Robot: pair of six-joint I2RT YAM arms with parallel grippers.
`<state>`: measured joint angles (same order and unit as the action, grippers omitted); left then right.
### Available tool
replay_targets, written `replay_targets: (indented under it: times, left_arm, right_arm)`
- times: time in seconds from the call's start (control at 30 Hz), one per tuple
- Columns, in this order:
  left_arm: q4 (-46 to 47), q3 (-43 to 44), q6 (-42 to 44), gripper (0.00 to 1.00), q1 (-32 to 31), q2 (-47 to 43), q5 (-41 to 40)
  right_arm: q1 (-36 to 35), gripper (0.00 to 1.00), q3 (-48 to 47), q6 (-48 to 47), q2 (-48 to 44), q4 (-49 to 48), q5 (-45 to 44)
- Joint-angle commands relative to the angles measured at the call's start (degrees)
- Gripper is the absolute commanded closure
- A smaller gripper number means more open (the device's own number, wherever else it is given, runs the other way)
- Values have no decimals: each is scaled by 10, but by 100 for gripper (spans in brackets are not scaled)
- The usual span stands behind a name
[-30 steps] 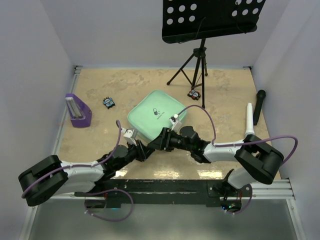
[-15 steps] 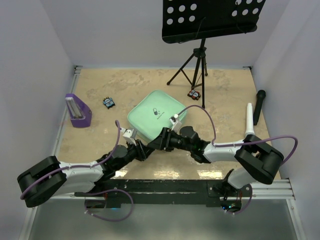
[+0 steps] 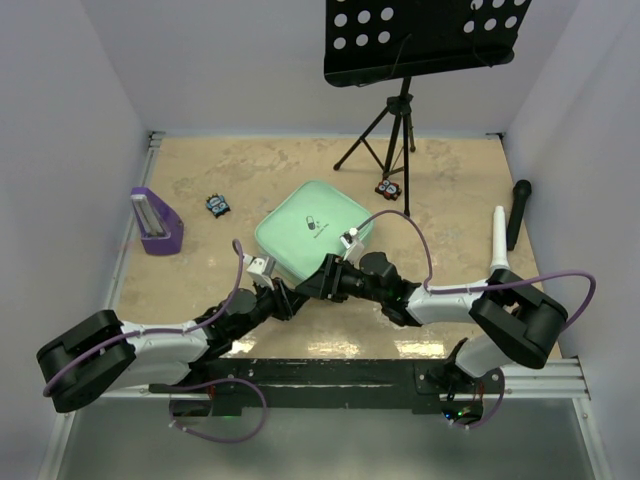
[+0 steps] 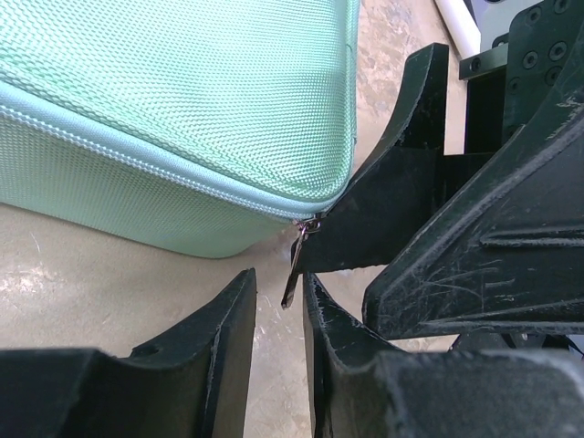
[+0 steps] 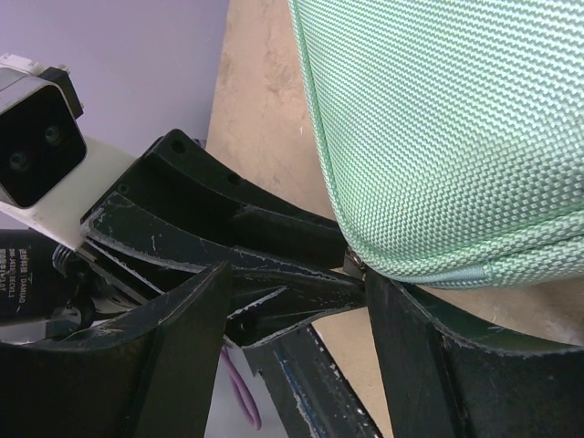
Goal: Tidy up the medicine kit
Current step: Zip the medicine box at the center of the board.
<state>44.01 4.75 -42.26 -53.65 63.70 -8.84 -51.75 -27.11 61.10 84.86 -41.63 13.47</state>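
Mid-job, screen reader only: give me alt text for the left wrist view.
Closed mint-green medicine kit fills the upper left, its zipper pull dangling from the near corner at the mouth of the open left end effector. The right end effector's fingers crowd the right side, one touching that corner.

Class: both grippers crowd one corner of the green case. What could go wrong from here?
The zipper pull hangs loose inside the left gripper, not pinched; closing could miss it or let it slip. The right gripper sits at the same corner of the medicine kit, so the grippers could collide, or the case could slide.
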Motion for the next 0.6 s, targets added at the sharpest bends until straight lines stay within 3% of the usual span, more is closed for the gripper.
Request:
replay_targets:
  times: [0.0,0.57]
  left_arm:
    - [52,23,17,68,1,0,1]
    - [98,10,14,67,1,11,-4]
  right_arm:
    - [-3,34,-5,14,-7,-31,-17]
    - [-3,34,5,25,-11,-50,-19]
